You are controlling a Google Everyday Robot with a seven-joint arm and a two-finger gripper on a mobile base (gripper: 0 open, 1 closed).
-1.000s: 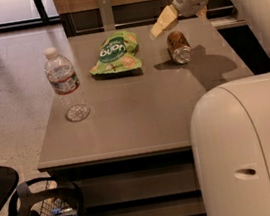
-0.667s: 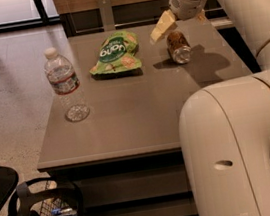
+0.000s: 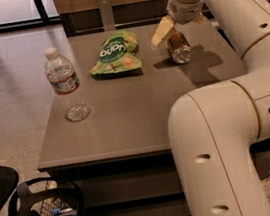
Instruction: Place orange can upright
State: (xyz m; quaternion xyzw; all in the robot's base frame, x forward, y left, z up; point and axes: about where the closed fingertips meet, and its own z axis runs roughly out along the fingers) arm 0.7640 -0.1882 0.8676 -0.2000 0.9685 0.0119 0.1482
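Note:
The orange can (image 3: 179, 48) lies on its side at the far right of the grey table (image 3: 125, 111), its shiny silver end facing the camera. My gripper (image 3: 179, 26) hangs just above the can's far end. It is open, with one cream finger (image 3: 162, 31) to the can's left and the other at its right. The can's far end is hidden behind the gripper, so I cannot tell whether the fingers touch it.
A green snack bag (image 3: 115, 53) lies left of the can. A clear water bottle (image 3: 65, 85) stands upright near the table's left edge. My arm's large white links fill the right foreground. A dark basket (image 3: 49, 213) sits on the floor at lower left.
The gripper has come down a little toward the can. The arm's near links have shifted in the foreground. The can, bag and bottle have not moved.

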